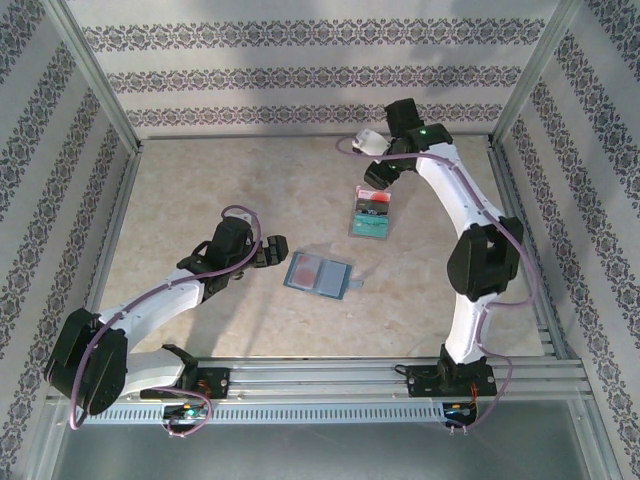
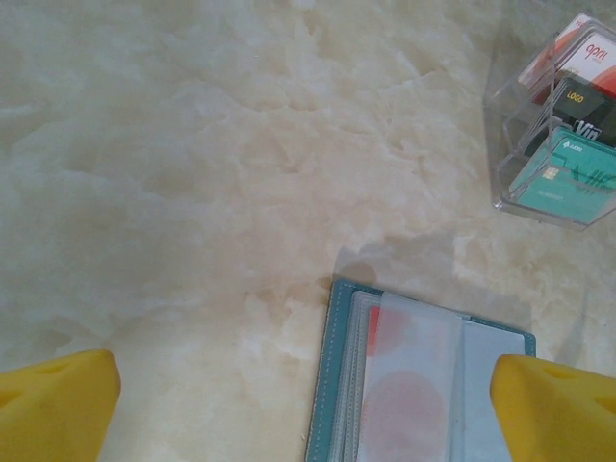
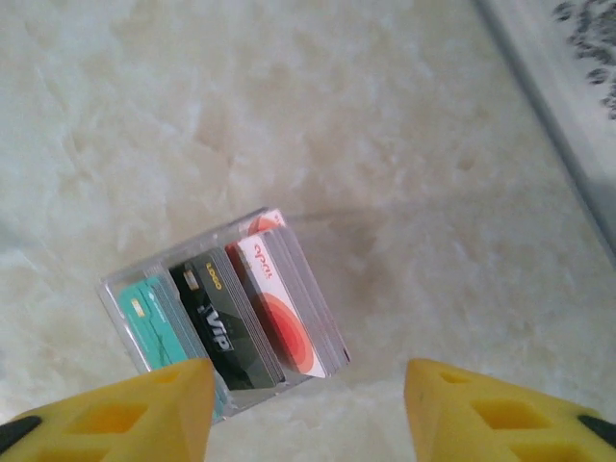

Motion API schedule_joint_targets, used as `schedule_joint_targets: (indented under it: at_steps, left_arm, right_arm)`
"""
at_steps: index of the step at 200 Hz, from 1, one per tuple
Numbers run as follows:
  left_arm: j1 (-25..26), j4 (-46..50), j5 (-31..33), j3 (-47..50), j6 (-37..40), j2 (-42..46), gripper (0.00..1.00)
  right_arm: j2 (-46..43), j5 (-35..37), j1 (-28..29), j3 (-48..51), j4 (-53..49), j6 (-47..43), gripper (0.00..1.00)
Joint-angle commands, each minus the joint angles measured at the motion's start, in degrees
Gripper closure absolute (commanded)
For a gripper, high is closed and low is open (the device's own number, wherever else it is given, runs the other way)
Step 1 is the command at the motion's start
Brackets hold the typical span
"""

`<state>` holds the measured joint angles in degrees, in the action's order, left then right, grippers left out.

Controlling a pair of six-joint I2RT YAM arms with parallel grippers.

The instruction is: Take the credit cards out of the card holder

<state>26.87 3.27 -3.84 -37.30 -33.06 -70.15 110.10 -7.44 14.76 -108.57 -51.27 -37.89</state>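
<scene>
Near the middle of the marble worktop (image 1: 200, 190) the card holder (image 1: 318, 272) lies flat and open, inside face up, snap tab (image 1: 357, 285) sticking out at its right near corner. Left end effector (image 1: 272, 255) sits just beside the holder's left edge in the top view. From the left wrist its yellow fingertips (image 2: 53, 404) are spread wide with nothing gripped. The holder (image 2: 423, 385) lies below and between them, closer to the right fingertip, and I can't tell if that one touches it. A red-orange card (image 2: 404, 404) shows through a cloudy pocket of the holder. Farther back and to the right stands a clear card rack (image 1: 371, 215), apart from the holder. Right end effector (image 1: 378, 185) hangs over the rack's far end. In the right wrist view its fingers (image 3: 125, 414) are parted, partly open, holding nothing. The rack (image 3: 111, 289) lies ahead of them, toward the left finger, which overlaps the rack's near corner in the view; contact unclear. Rack slots hold three stacks of credit cards on edge: teal cards (image 3: 154, 322), dark cards (image 3: 221, 313), red-and-white cards (image 3: 284, 308). Same rack (image 2: 505, 144) appears top right in the left wrist view, well apart from the left end effector (image 2: 308, 414).
</scene>
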Motion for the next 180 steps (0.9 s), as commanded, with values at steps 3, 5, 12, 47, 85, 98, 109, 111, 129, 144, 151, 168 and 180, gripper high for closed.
schedule_joint_targets:
  at_steps: [3,5,12,47,85,98,109,111,129,144,151,168,180]
  left_arm:
    - [-0.6,1.0,0.1,0.0,1.6,0.2,0.06]
    - [-0.6,1.0,0.1,0.0,1.6,0.2,0.06]
    - [-0.6,0.7,-0.1,0.2,1.6,0.1,0.08]
    - [-0.7,-0.7,-1.6,1.1,0.9,-1.5,0.15]
    - [-0.7,-3.2,-1.0,2.5,-1.4,-2.1,0.17]
    - [-0.7,-3.3,-0.6,2.6,-1.8,-2.4,0.17]
    - [-1.0,-3.3,-0.3,2.6,-2.3,-2.8,0.17]
    - [-1.0,-3.4,-0.3,2.7,-2.4,-2.8,0.17]
    - [-1.6,-3.7,-0.2,2.9,-3.0,-3.0,0.16]
    - [-2.2,-3.8,0.1,3.1,-3.3,-2.8,0.16]
    - [-2.6,-3.7,0.3,3.2,-3.2,-2.7,0.16]
    - [-3.9,-3.3,0.7,3.7,-3.2,-2.2,0.15]
    - [-4.7,-2.9,0.9,4.0,-3.3,-1.7,0.15]
  right_arm:
    - [-3.3,-2.9,-0.4,3.3,3.6,15.8,0.39]
    - [-3.4,-2.8,-0.4,3.4,3.6,16.3,0.38]
    - [-4.0,-2.8,-0.5,4.1,4.2,20.0,0.32]
    - [-6.7,-5.9,-0.4,9.4,6.0,34.1,0.02]
    - [-10.1,1.2,4.6,19.2,8.0,42.5,0.02]
    - [-11.7,4.1,7.3,22.8,9.0,45.2,0.02]
    - [-13.1,7.7,10.1,25.9,9.9,47.3,0.02]
    - [-13.4,8.5,10.7,26.3,9.9,47.6,0.02]
    - [-14.9,13.7,15.5,29.5,9.6,51.2,0.02]
    - [-15.0,15.6,18.9,30.7,8.1,55.0,0.02]
    - [-14.9,16.2,20.3,31.2,7.5,57.0,0.05]
    - [-14.4,16.5,24.0,32.5,7.3,62.4,0.11]
    - [-13.5,16.6,26.6,32.9,7.4,66.5,0.16]
